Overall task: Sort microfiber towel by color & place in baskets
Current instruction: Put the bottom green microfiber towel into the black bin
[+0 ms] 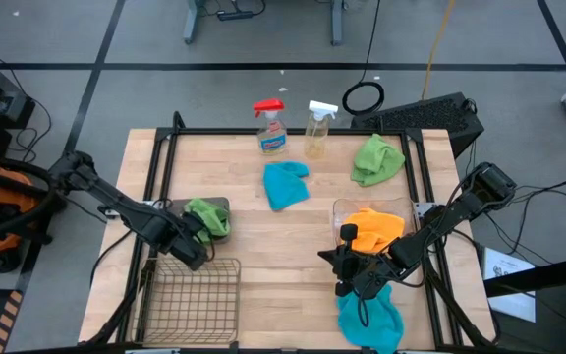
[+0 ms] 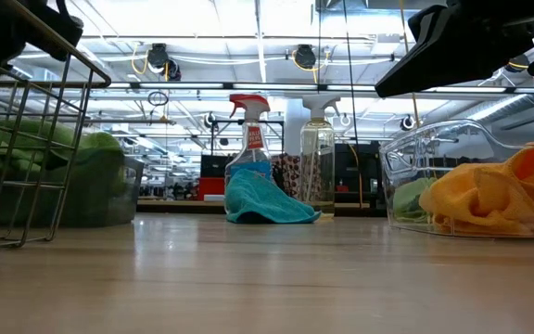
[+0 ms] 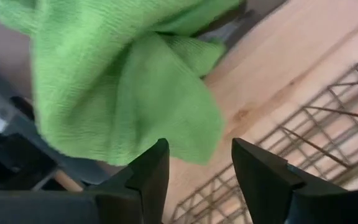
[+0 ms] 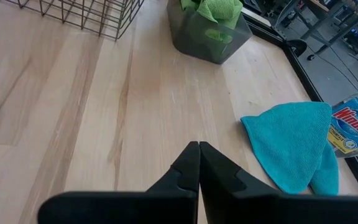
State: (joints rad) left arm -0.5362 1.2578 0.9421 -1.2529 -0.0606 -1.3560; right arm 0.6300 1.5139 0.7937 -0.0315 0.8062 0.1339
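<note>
My left gripper [image 1: 195, 240] [image 3: 197, 163] points down, open, over the near edge of a smoky grey tub [image 1: 223, 205]. A bright green towel [image 1: 208, 216] [image 3: 123, 81] lies bunched in that tub, spilling over its rim. My right gripper [image 1: 328, 257] [image 4: 199, 148] is shut and empty, above bare table beside a clear tub [image 1: 340, 208] that holds a yellow-orange towel [image 1: 376, 227]. One teal towel [image 1: 285, 185] lies mid-table. Another teal towel [image 1: 369, 317] lies at the near right, partly under the right arm. A second green towel [image 1: 378, 159] lies at the far right.
A wire-mesh basket [image 1: 193, 295] stands at the near left, just beside the left gripper. Two spray bottles [image 1: 271, 128] [image 1: 319, 128] stand at the far edge, behind the middle teal towel. Bare wood lies between the wire basket and the clear tub.
</note>
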